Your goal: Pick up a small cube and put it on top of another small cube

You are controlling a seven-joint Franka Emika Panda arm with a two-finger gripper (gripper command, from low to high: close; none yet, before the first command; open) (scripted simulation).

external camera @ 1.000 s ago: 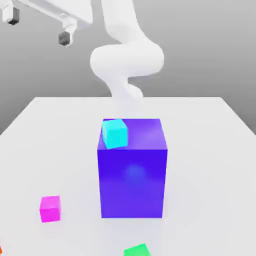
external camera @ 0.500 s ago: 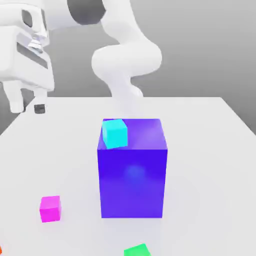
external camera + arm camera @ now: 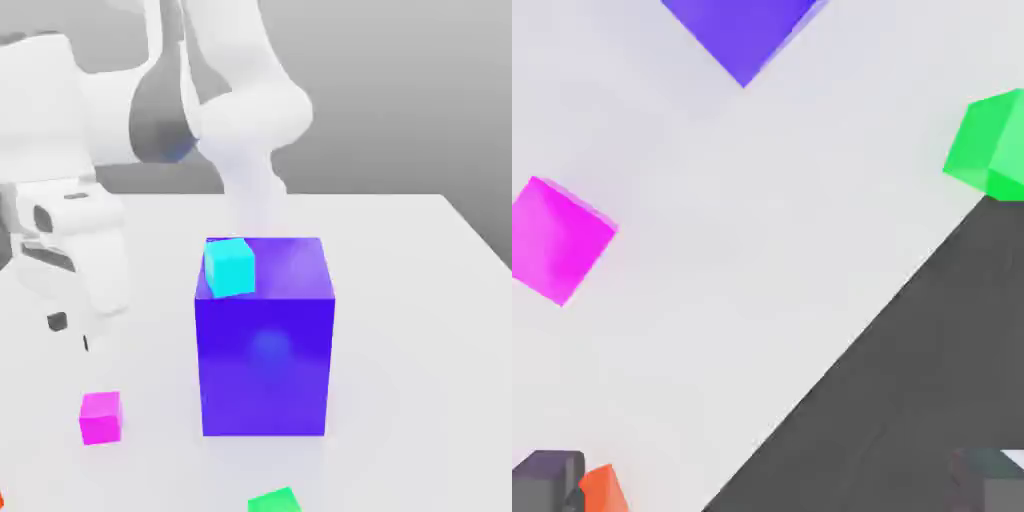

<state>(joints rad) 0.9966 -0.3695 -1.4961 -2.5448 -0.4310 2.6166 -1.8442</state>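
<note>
Gripper (image 3: 70, 332) open above small cube (image 3: 101, 417)

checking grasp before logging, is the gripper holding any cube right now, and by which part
Nothing is held. The gripper is open and hangs above the table, apart from the magenta cube, which sits on the table untouched.

White table (image 3: 420, 300) carries blue block (image 3: 265, 350), magenta cube (image 3: 100, 417), green cube (image 3: 275, 501), orange cube (image 3: 604, 490).

Smooth matt white table (image 3: 420, 300)
</note>
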